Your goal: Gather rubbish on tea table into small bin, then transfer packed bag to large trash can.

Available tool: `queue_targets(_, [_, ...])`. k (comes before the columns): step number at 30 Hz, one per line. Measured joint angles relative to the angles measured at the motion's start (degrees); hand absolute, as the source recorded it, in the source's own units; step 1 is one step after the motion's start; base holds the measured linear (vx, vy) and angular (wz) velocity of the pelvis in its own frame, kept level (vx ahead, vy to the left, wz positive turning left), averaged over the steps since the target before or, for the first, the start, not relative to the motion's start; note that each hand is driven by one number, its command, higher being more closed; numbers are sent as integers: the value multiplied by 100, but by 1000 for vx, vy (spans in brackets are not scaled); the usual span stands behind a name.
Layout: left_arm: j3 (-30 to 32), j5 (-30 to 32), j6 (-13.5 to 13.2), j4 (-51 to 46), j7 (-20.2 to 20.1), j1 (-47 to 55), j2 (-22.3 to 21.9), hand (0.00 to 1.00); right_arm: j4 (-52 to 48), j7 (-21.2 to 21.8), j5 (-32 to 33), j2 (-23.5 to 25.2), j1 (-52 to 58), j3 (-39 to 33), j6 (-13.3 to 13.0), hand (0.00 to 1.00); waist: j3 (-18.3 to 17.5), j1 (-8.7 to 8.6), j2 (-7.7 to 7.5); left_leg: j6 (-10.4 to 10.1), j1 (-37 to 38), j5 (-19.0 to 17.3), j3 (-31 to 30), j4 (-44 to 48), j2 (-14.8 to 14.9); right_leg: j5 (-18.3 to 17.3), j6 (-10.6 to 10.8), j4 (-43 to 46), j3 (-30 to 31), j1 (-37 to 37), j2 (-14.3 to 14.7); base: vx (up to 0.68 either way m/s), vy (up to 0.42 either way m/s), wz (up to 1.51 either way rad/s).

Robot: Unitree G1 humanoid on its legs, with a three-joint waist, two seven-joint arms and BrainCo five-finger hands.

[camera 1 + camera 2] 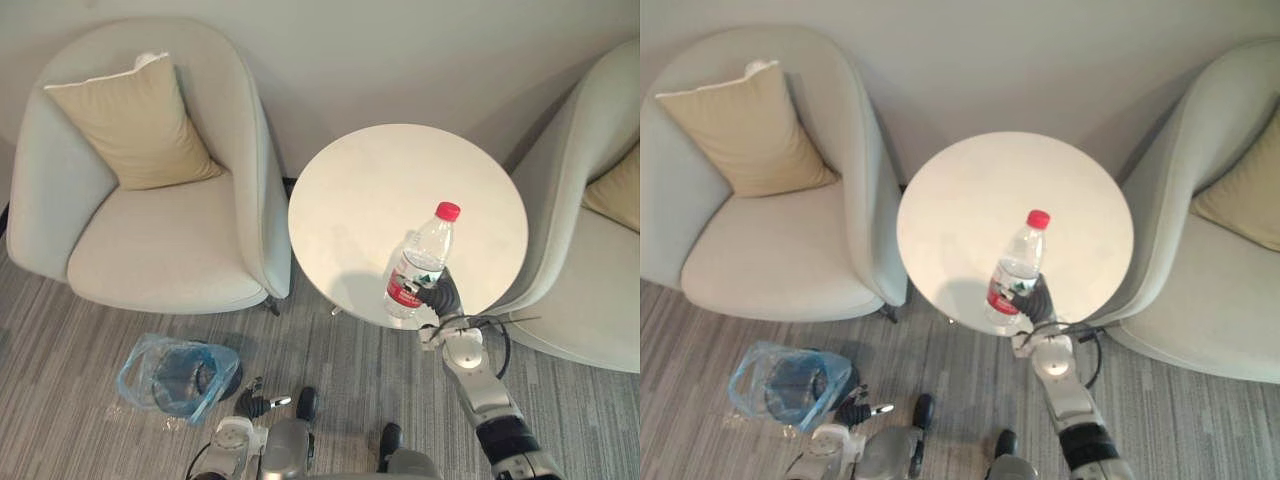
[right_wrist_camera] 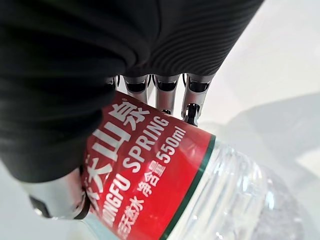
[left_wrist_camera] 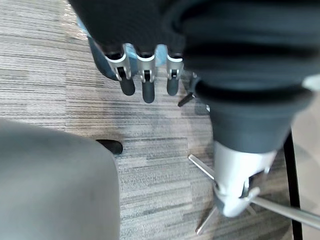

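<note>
The left hand (image 3: 148,86) hangs at the bottom of the frame, lowest and closest, its fingers straight and apart, holding nothing, with the bin just to its left.

Two armchairs frame the scene, one (image 1: 150,250) filling the left side and one (image 1: 590,290) cut off at the right edge. The round surface (image 1: 370,180) stands between them at centre. The bin (image 1: 178,376), lined with a blue bag, sits on the carpet at lower left, well apart from the surface. The bottle (image 1: 421,260), clear with a red cap, tilts at the surface's lower rim. The right hand (image 1: 441,296) is clamped round its labelled lower half. Whether its base rests on the top, I cannot tell.

This looks like the gathering step: the bottle is grasped but not binned. Next it needs lifting clear of the rim, carrying to lower left and releasing over the bin's mouth.

The left armchair stands just beside the surface's left edge, so the gap there is narrow. The carpet below the surface is the open route.
</note>
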Motion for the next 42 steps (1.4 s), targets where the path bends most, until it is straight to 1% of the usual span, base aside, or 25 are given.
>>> queue_targets(3, [-78,72,1,28,-8,75,11,0,-382,155,-16,43,426,19,-37,100,-178,-55,-33,-6,37,-3,103,0,26,-2,31,-11,129,-14,9,-54,4,-20])
queue_targets(5, [-176,111,1,113,-15,128,27,0,-583,264,-140,47,722,32,-70,100,-368,-144,-59,-6,92,-3,137,-7,34,4,40,-12,177,13,12,-38,8,-8])
queue_targets(6, [-227,114,-1,113,-17,141,38,0,-625,280,-176,48,769,33,-80,100,-393,-161,-62,-6,110,-3,146,-7,36,6,43,-17,189,29,12,-24,12,-13])
queue_targets(8, [-275,117,-1,117,-76,161,41,0,-789,303,-294,47,922,32,-89,100,-436,-173,-75,-6,224,-4,220,-34,46,12,52,-32,255,100,12,-32,13,-16])
queue_targets(9, [-323,118,-1,163,-94,179,43,0,-878,313,-402,51,1036,30,-112,100,-536,-177,-76,-7,241,-4,256,-51,51,24,67,-47,289,97,12,-42,14,-18])
queue_targets(12, [-467,129,-2,222,-102,190,64,0,-1065,327,-572,51,1279,34,-157,100,-663,-193,-87,-7,313,-3,296,-89,53,58,89,-129,372,137,11,-31,17,-11])
queue_targets(19, [-556,164,-5,228,-104,221,59,0,-1065,344,-828,51,1333,35,-164,100,-719,-224,-59,-5,407,-1,360,-85,57,95,100,-150,418,208,11,-17,8,-5])
queue_targets(22, [-559,164,-5,258,-103,222,58,0,-1065,352,-886,50,1375,37,-166,100,-722,-230,-56,-5,509,-1,304,-82,42,123,100,-237,365,398,11,11,-5,11])
queue_targets(23, [-610,163,-11,327,-104,231,57,0,-1065,362,-886,45,1401,57,-170,100,-808,-228,-31,-5,497,0,255,-82,37,122,99,-245,287,414,11,-5,-12,13])
queue_targets(25, [-652,164,-10,332,-106,231,52,0,-1065,361,-887,34,1394,79,-181,100,-824,-225,-5,-8,486,4,216,-78,31,122,99,-246,240,428,11,-20,-18,17])
queue_targets(27, [-666,164,-20,333,-116,229,22,0,-1065,329,-890,14,1368,137,-184,100,-806,-221,56,-14,361,55,24,-32,-8,118,99,-234,31,430,10,-62,-34,54])
queue_targets(29, [-720,164,-30,318,-113,180,-37,0,-1052,241,-900,-168,1136,169,-184,100,-755,-221,178,-7,-14,253,-180,74,-3,41,60,-2,-347,260,5,-120,-47,101])
queue_targets(30, [-780,162,-35,255,-115,136,-63,0,-1006,154,-912,-263,845,174,-173,100,-676,-211,274,53,-414,467,-145,367,-64,8,-1,143,-621,104,7,-158,-35,115])
queue_targets(31, [-819,162,-38,157,-110,133,-109,0,-985,48,-952,-302,628,168,-146,100,-623,-186,338,111,-642,670,-13,490,-92,7,-53,151,-793,48,25,-176,-24,109])
queue_targets(32, [-845,164,-41,131,-106,125,-114,0,-977,12,-965,-316,539,161,-142,100,-590,-187,351,122,-662,824,-13,413,-118,11,-102,128,-861,11,26,-224,-3,103])
queue_targets(33, [-892,157,-34,107,-105,72,-124,0,-949,-94,-1090,-356,214,153,-129,100,-516,-156,324,233,-707,901,302,303,-81,101,-184,125,-1209,-108,-175,-258,13,97])
queue_targets(34, [-916,180,-31,106,-111,34,-151,0,-845,-171,-1138,-379,-58,154,-111,100,-516,-152,342,649,-831,143,1133,1294,127,106,-194,297,-1394,-238,-314,-238,9,87])
queue_targets(35, [-950,224,-30,110,-109,34,-158,0,-806,-191,-1141,-405,-132,155,-111,100,-516,-173,338,653,-766,-46,1393,1550,221,109,-192,325,-1441,-237,-377,-146,26,73])
queue_targets(36, [-996,354,-27,143,-102,71,-205,0,-755,-268,-1139,-387,-243,161,-110,100,-520,-234,337,544,-406,-433,2026,1838,579,159,-183,399,-1570,-220,-509,-94,92,79])
queue_targets(37, [-1034,481,-26,162,-100,101,-259,0,-757,-314,-1138,-399,-243,151,-109,100,-526,-350,344,364,12,-542,2413,1762,966,198,-138,436,-1772,-225,-600,-80,146,87])
queue_targets(38, [-1086,528,-22,167,-99,107,-269,0,-757,-327,-1138,-405,-234,130,-104,100,-529,-407,350,310,129,-549,2488,1691,1066,208,-121,458,-1854,-236,-628,-70,162,110])
queue_targets(39, [-1274,613,-19,166,-105,154,-298,0,-757,-362,-1137,-419,-200,37,-91,100,-576,-519,421,123,415,-412,2542,1272,1332,260,-33,488,-2140,-284,-656,-74,265,118])
queue_targets(40, [-1430,680,-16,159,-105,155,-359,0,-753,-389,-1132,-423,-167,-118,-59,100,-613,-592,490,-310,632,-355,2499,572,1290,385,99,454,-2355,-370,-668,-103,381,132])
queue_targets(41, [-1494,704,-15,155,-106,147,-370,0,-737,-388,-1131,-394,-125,-236,-38,100,-633,-609,511,-411,647,-417,2503,251,1213,530,167,343,-2500,-360,-694,-106,413,100])
queue_targets(42, [-1526,715,-15,140,-105,129,-364,0,-704,-391,-1128,-335,-86,-307,-32,100,-609,-607,466,-516,661,-436,2452,75,1156,654,206,234,-2632,-310,-723,-107,365,74])
